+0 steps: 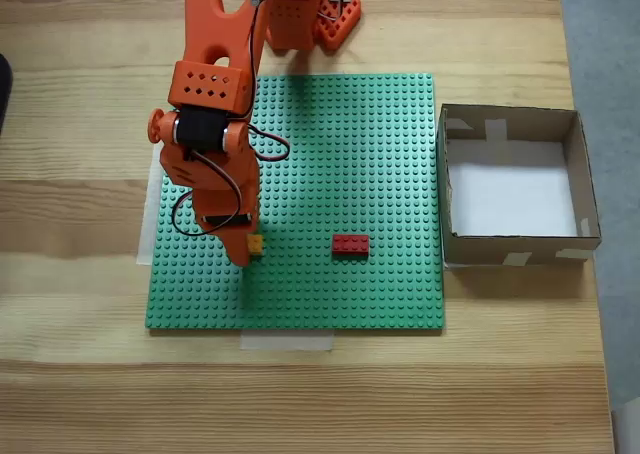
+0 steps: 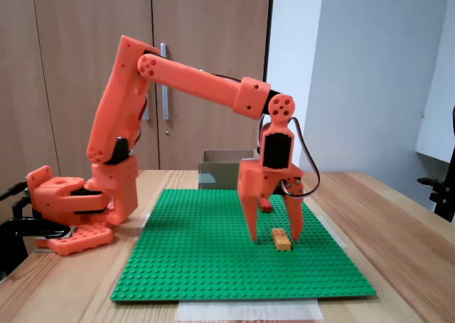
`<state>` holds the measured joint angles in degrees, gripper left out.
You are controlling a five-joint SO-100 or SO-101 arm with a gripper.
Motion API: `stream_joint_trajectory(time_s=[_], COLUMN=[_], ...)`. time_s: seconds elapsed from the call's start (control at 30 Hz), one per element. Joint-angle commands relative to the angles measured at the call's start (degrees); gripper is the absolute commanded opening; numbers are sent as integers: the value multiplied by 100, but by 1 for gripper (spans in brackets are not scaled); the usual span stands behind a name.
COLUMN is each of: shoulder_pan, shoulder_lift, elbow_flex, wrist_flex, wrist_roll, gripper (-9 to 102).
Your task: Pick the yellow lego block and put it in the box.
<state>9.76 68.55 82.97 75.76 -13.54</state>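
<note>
Your orange end effector (image 2: 276, 237) stands spread wide, its fingertips down on the green studded baseplate (image 2: 206, 252) either side of the small yellow-orange lego brick (image 2: 282, 239), not yet closed on it. You have the square brown cardboard box (image 1: 512, 187) just beside the baseplate's right edge in the top-down fixed view, on the wooden table (image 1: 80, 354), with a red lego brick (image 1: 350, 244) between it and the yellow one.
</note>
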Motion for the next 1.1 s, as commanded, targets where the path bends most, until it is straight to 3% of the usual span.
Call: stream_joint_trajectory(time_s=[0.0, 0.73, 1.07], shoulder_pan=[26, 53, 53], shoulder_lift=[26, 26, 26], elbow_flex=[-193, 229, 185], wrist_flex=[35, -492, -510], wrist_roll=[-88, -272, -220], gripper=[32, 33, 22])
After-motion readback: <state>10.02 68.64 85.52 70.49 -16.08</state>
